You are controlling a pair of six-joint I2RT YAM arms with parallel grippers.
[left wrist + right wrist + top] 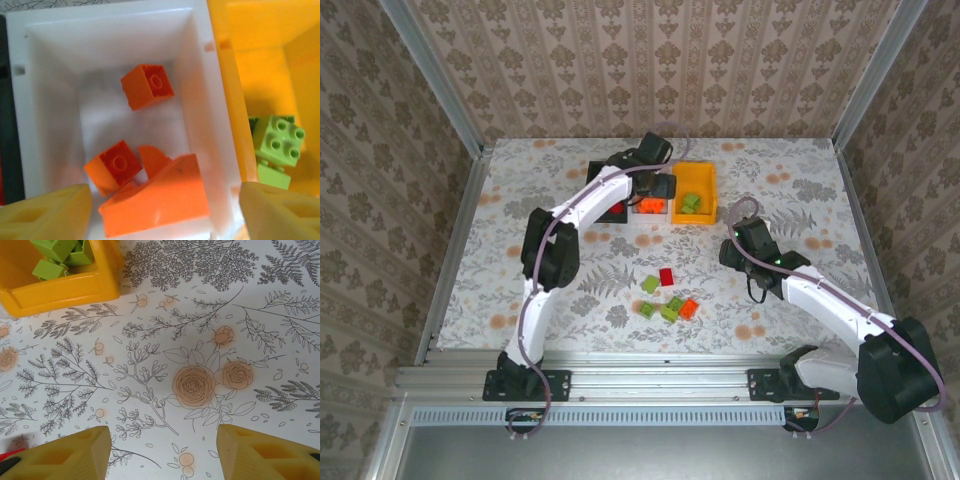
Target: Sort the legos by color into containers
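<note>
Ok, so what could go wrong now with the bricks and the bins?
1. The white bin and yellow bin sit side by side, so a brick dropped off-centre might land among the green bricks.
2. On the table, a loose orange brick lies right beside a loose green brick; closing jaws could grab both or knock one away.

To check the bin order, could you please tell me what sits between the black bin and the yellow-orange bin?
The white bin, holding orange legos, stands between the black bin and the yellow-orange bin; the left wrist view shows it.
</note>
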